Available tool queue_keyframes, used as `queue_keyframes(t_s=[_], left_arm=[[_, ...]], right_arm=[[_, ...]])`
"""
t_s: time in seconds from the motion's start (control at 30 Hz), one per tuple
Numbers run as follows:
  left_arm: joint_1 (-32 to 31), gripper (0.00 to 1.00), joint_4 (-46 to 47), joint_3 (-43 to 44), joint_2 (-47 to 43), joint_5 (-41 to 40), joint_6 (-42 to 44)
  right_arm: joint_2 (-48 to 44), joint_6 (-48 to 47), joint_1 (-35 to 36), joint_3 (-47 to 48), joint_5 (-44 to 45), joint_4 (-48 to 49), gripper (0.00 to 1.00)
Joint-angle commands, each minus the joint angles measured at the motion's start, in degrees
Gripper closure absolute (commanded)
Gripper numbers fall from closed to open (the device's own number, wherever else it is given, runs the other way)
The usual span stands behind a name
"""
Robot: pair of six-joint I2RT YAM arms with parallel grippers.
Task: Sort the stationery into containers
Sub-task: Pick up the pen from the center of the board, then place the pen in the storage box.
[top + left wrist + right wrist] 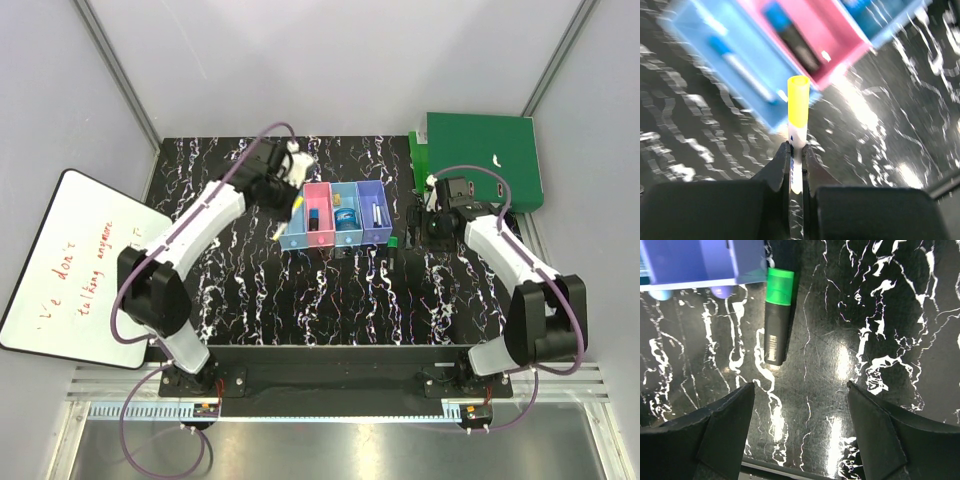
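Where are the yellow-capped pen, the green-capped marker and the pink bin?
yellow-capped pen (798, 107), left wrist view, on its yellow cap.
green-capped marker (776, 335), right wrist view, on its dark barrel.
pink bin (322, 197), top external view, on its bare far end.

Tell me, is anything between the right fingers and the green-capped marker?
No, nothing. The right wrist view shows only bare black marbled table between the open right fingers and the green-capped marker.

In your left wrist view the bins (690, 40) are blurry and run off the top edge. The yellow-and-white pen (798, 100) hides its lower end between the fingers (780, 167). Your right wrist view cuts off the purple bin (700, 260).
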Motion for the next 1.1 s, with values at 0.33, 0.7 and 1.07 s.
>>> queue_keyframes(t_s=[0.33, 0.7, 1.07], left_arm=[[8.87, 1.0, 0.65, 12.56, 13.93, 1.37, -5.55], [9.22, 1.0, 0.38, 20.99, 19.22, 3.04, -6.34], [9.58, 1.0, 0.82, 21.44, 20.19, 4.71, -7.31]], right_arm=[[13.03, 1.95, -0.24, 4.65, -1.17, 2.78, 0.2], [20.6, 2.57, 1.51, 9.57, -1.35, 3.75, 0.2], [24.03, 1.6, 6.35, 11.87, 2.07, 4.27, 0.2]])
